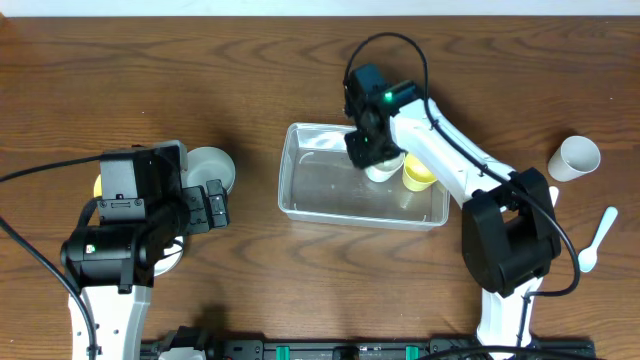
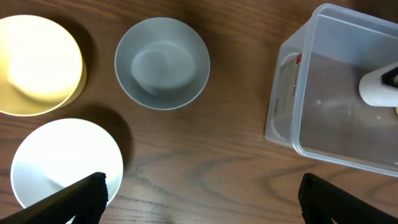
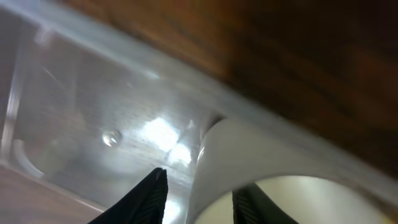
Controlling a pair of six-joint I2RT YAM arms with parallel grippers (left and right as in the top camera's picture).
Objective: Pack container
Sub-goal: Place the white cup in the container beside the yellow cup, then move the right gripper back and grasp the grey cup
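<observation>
The container (image 1: 300,170), a clear rectangular tub, sits mid-table and also shows in the left wrist view (image 2: 292,93). Inside it stand a white cup (image 1: 381,172) and a yellow cup (image 1: 419,176) near the far right. My right gripper (image 1: 372,150) reaches down into the tub over the white cup. In the right wrist view the gripper (image 3: 202,199) straddles the wall of the white cup (image 3: 261,149), one finger inside, the other outside with a gap, so it stands open. My left gripper (image 2: 202,199) is wide open over bare wood, left of the tub.
A grey bowl (image 2: 162,62), a yellow bowl (image 2: 38,65) and a white bowl (image 2: 62,162) lie by the left arm. At the far right are another white cup (image 1: 575,158) and a white spoon (image 1: 598,240).
</observation>
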